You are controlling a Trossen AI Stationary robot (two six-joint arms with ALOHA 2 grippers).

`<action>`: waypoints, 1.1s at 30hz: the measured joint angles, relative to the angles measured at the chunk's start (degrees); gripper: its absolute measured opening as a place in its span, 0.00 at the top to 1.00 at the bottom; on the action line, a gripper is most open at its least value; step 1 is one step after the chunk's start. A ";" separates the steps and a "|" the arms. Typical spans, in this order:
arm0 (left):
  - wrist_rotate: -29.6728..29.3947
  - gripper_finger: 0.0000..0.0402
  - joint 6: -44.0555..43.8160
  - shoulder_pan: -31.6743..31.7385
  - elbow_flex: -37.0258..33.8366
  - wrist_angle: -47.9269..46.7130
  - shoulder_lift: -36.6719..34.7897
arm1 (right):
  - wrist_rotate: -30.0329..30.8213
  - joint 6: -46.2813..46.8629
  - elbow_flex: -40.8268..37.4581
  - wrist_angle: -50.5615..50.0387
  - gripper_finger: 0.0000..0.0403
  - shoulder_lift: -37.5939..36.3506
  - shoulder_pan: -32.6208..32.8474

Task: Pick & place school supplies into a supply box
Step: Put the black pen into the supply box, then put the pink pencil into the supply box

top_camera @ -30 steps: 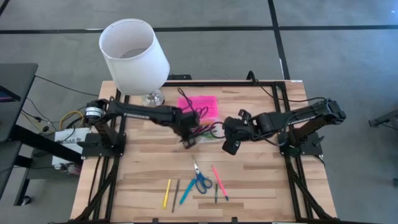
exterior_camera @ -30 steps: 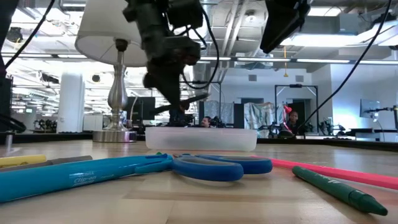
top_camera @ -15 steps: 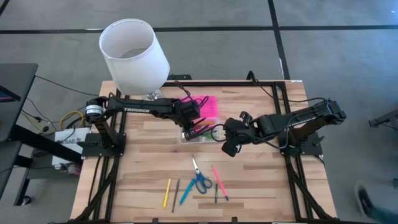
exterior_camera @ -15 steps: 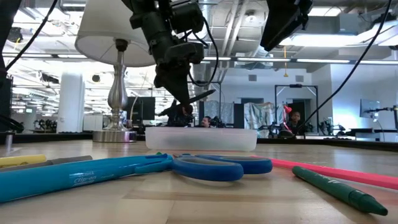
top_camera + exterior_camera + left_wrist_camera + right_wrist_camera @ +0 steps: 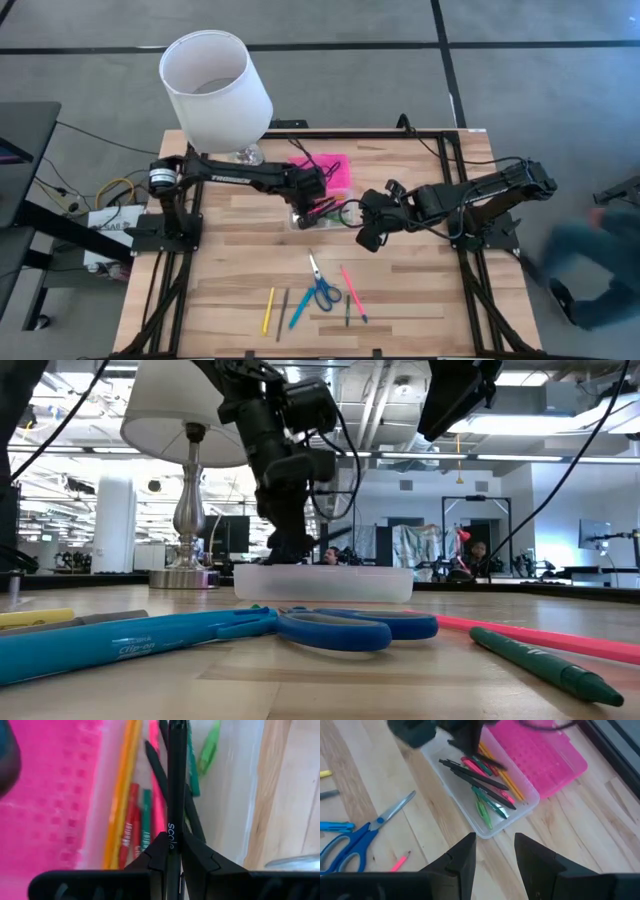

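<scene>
The supply box (image 5: 328, 216) is a clear tray with its pink lid (image 5: 338, 170) lying open on the far side. Several pens and pencils lie in the tray (image 5: 145, 815). My left gripper (image 5: 311, 203) hangs low over the tray, shut on a black pen (image 5: 176, 780). My right gripper (image 5: 369, 236) hovers open to the right of the box, with nothing between its fingers (image 5: 492, 851). Blue-handled scissors (image 5: 322, 287) and several loose pens (image 5: 268, 311) lie flat on the table near the front edge. My left gripper pinches the black pen between its two fingers near one end, at its white lettering (image 5: 171, 831). The fingers slant down from the table's left. The pen sticks out ahead of the fingertips, along the tray and over the pens in it. Whether it rests on them I cannot tell.
A white lamp (image 5: 214, 82) stands at the table's far left, just beyond the box, its metal stem (image 5: 189, 510) close behind my left arm. In the low view the scissors (image 5: 340, 628), a blue pen (image 5: 120, 643) and a green pen (image 5: 545, 665) lie in front of the box (image 5: 322, 582).
My left gripper has carried the black pen toward the far right, over the box. It has sunk toward the tray and rolled about its own axis. The pen, which stuck out sideways above the box, now points along the tray.
</scene>
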 joint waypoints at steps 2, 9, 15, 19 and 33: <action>-0.18 0.93 -0.07 -0.44 0.00 0.44 1.08 | -0.05 0.41 -0.02 -0.45 0.69 0.01 0.00; -1.23 0.91 -0.17 -0.74 -0.03 0.23 2.18 | 0.00 0.82 -0.01 -0.55 0.69 -0.01 0.35; -3.86 0.79 -0.11 -0.76 -0.03 0.56 2.18 | 0.03 0.84 -0.01 -0.61 0.69 -0.01 0.33; -3.90 0.68 -0.11 -0.76 -0.03 1.39 2.18 | 0.02 1.16 0.00 -0.61 0.69 -0.01 0.33; -0.12 0.54 1.11 -3.99 12.99 -17.15 0.86 | -10.25 9.61 -0.11 -0.47 0.69 0.79 1.30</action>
